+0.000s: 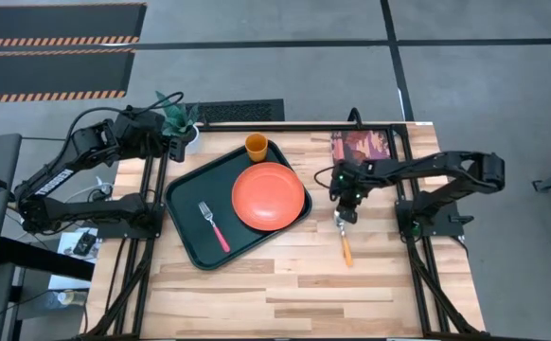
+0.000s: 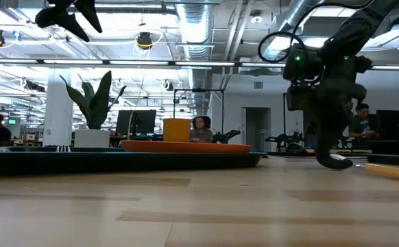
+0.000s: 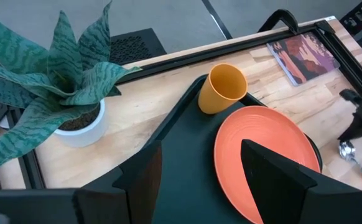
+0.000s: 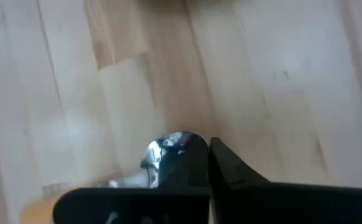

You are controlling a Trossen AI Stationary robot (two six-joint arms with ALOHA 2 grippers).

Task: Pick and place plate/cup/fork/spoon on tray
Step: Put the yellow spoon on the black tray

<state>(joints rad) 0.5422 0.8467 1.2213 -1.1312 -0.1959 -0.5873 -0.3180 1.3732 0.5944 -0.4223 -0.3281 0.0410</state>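
Pale wooden planks make up the counter (image 1: 285, 284), set on a grey floor with a big open workroom behind it. Only one task item is off the tray: the slim spoon with an orange-yellow handle and silvery metal bowl (image 1: 344, 238), lying on bare wood just right of the dark green rectangular tray (image 1: 186, 204). Its long axis runs nearly straight toward the counter's near edge, bowl end farthest from that edge. The right claw (image 1: 343, 214) sits directly over that bowl end, so the handle trails away from it toward the near edge. Whether its fingers have closed on the spoon I cannot tell. The right arm is plainly the nearer one.

On the tray already rest the large orange-red round plate (image 1: 268, 196), the small orange-yellow cup (image 1: 256, 146) at the far rim, and the red-handled fork (image 1: 213, 225).

From the right wrist, the shiny bowl (image 4: 168, 152) shows tight against a dark finger, which the overhead view hides. At table height the claw tip (image 2: 333, 159) looks to be down at the wood.

Back by the potted green plant (image 1: 179, 121), the left claw (image 3: 196, 180) waits with fingers spread.
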